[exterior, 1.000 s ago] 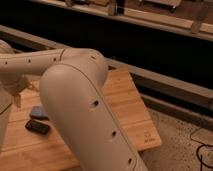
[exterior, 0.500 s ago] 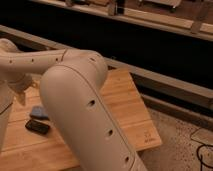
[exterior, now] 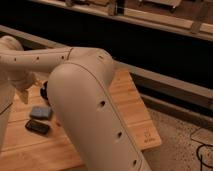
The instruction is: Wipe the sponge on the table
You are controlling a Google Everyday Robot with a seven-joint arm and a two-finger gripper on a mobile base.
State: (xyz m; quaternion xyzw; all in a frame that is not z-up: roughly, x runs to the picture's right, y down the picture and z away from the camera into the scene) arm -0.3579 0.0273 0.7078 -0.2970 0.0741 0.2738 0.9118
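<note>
The blue-grey sponge (exterior: 41,112) lies flat on the light wooden table (exterior: 131,98), near its left side. My gripper (exterior: 24,93) hangs at the end of the white arm, well above and to the left of the sponge, and is not touching it. It stands open with nothing in it. The big white arm link (exterior: 95,115) fills the middle of the view and hides much of the tabletop.
A flat black block (exterior: 37,127) lies just in front of the sponge. A small dark object (exterior: 45,90) sits behind the sponge, partly hidden by the arm. The table's right edge drops to a speckled floor (exterior: 180,145). A dark shelf wall runs behind.
</note>
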